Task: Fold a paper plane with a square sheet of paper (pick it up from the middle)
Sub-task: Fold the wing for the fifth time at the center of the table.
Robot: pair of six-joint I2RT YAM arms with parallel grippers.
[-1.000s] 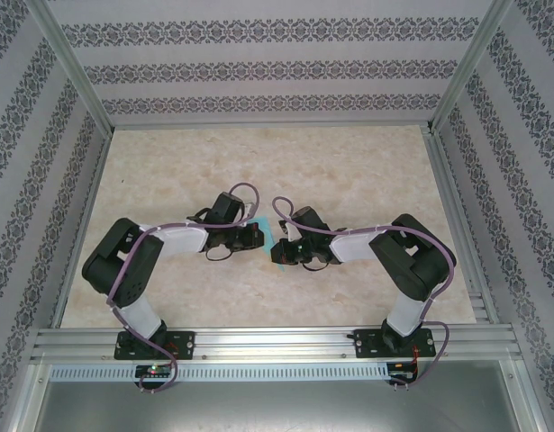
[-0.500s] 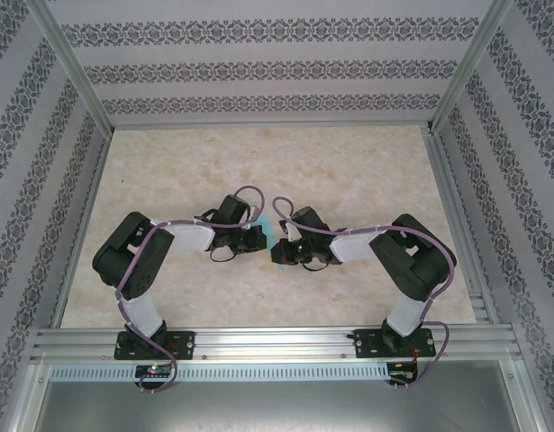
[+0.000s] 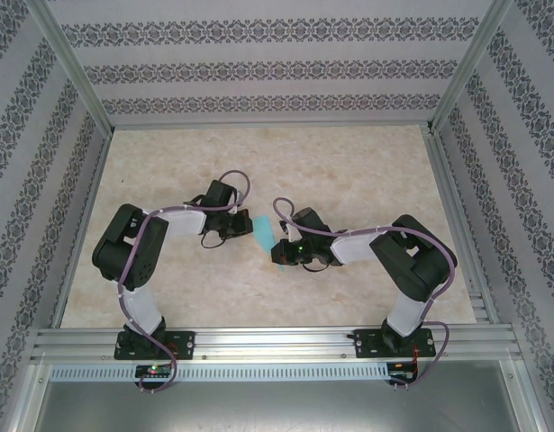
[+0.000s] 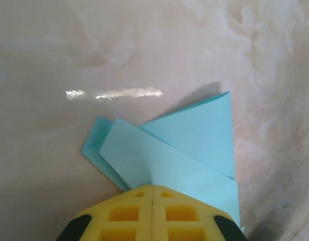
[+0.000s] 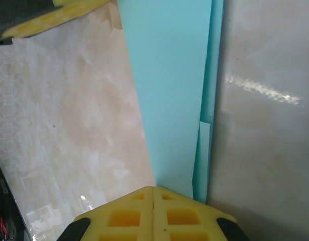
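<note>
Starting at the left, the left arm [image 3: 132, 256] has drawn its forearm back over the last sec. The left gripper [image 3: 243, 225] has backed off up and to the left, away from its partner, w/ its yellow fingers [image 4: 129, 216] shut, not gripping, over one end of the blue sheet [image 3: 261, 236]. A sec ago the two heads were nearly nose to nose w/ only a sliver of blue btwn them. Now the sheet shows as a strip spanning the gap, so I'd say it's being pressed to set a crease: mid-fold, not a finished plane yet. From the left wrist cam it's clearly several layers, flaps overlapping at angles, lying on the tabletop [image 3: 349, 171]. The right gripper [image 3: 282, 250] hasn't budged, jaws shut and pressing on the near-right end. Its own cam shows a long narrow panel w/ a second layer's edge along the right side. Room-wise there's plenty of bare table beyond the arms and to the right. The tight spots are the left elbow by the table's left edge and the near rail [image 3: 277, 340] behind both arms. The paper's thin, so more pull prob. risks a tear or a slip at either pinch.
</note>
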